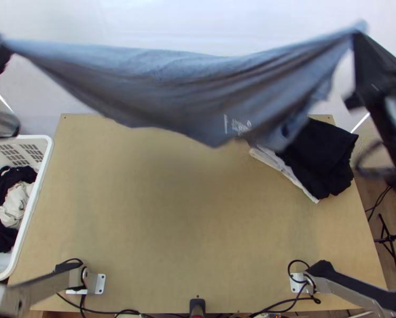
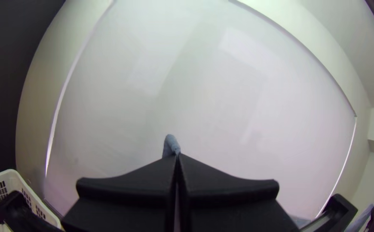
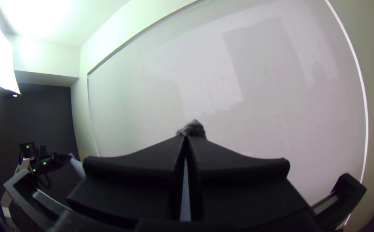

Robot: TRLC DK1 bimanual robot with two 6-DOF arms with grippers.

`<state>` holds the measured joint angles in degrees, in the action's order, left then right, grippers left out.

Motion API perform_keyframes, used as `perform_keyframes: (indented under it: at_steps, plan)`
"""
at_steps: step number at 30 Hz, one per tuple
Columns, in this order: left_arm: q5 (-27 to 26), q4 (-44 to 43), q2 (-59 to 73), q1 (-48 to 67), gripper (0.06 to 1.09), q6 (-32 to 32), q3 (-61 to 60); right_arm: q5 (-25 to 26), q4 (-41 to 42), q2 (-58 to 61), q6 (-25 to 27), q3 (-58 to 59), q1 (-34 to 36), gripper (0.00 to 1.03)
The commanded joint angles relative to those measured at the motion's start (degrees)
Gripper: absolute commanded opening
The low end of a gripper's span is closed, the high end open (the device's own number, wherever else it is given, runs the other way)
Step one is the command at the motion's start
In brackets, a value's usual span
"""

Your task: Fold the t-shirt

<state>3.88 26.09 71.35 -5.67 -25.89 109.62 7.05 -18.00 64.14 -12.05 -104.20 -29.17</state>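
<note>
The blue t-shirt [image 1: 171, 87] hangs over the far edge of the worktop [image 1: 198, 222], hiding part of the black cloth [image 1: 325, 159], its ends gripped in the closed fingers of the left gripper [image 1: 3, 42], partly cut off, and right gripper [image 1: 359, 34], exact parts indistinct.

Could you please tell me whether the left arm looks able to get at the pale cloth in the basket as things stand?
Probably not: the left gripper is shut on the raised blue t-shirt. Otherwise the way looks fairly free: the pale cloth lies uncovered in the open basket.
</note>
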Motion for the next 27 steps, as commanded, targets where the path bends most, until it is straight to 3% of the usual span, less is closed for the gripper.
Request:
perform_keyframes:
  at_steps: [1, 10, 19, 23, 27]
  plan:
    - [-0.1, 0.3, -15.5, -6.6, 0.09, -1.8, -12.2, 0.0, -9.5, -14.7, 0.8, 6.6, -0.7, 0.03]
    - [-2.8, 5.4, -27.3, -6.3, 0.09, -1.4, -24.2, -0.1, -18.5, -26.5, -0.3, 18.8, -0.7, 0.03]
    - [-4.9, 9.9, -34.2, -4.8, 0.09, -2.9, -36.2, -0.1, -24.7, -32.1, -11.0, 36.9, -0.8, 0.03]
    - [-4.9, 9.3, -33.0, -4.3, 0.09, -2.3, -42.9, -0.1, -17.1, -35.3, -7.0, 50.2, -1.2, 0.03]
    - [-4.9, 3.0, -30.1, -1.6, 0.09, -2.1, -50.6, -0.1, -4.6, -29.9, -4.8, 59.5, -1.5, 0.03]
